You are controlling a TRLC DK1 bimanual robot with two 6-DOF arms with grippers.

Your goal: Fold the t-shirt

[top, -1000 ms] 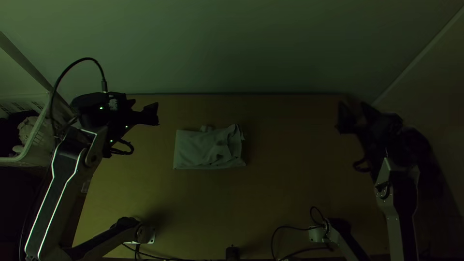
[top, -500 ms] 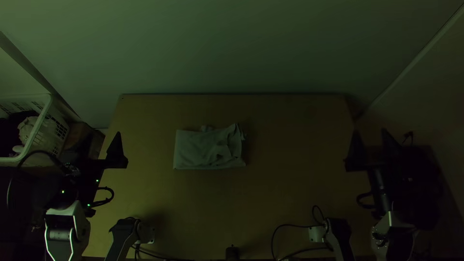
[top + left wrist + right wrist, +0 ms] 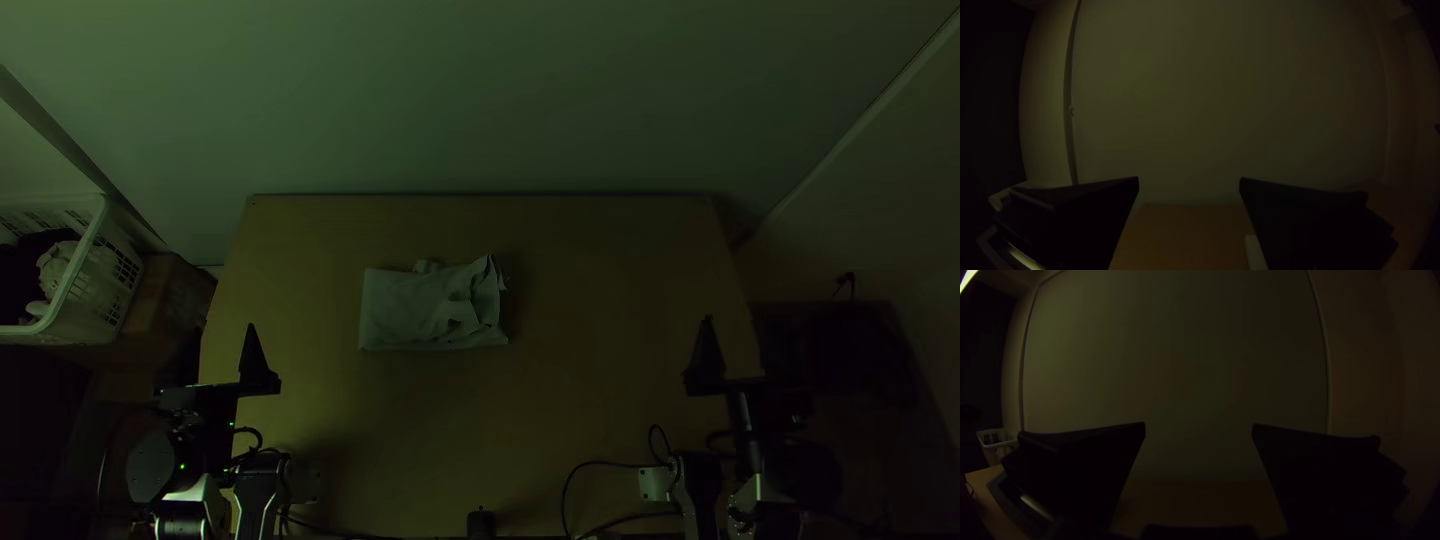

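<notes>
The white basket (image 3: 100, 295) is cut off at left, its dark contents (image 3: 20, 285) murky, perhaps cloth.

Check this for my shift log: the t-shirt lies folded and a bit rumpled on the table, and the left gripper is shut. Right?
Not quite: the left gripper is open, its fingers wide apart in the left wrist view. The t-shirt does lie folded and a bit rumpled on the table.

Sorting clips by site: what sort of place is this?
Likely a robotics lab or test station: a left arm and a right arm at a wooden table by a plain wall, with a roughly folded t-shirt between them.
</notes>
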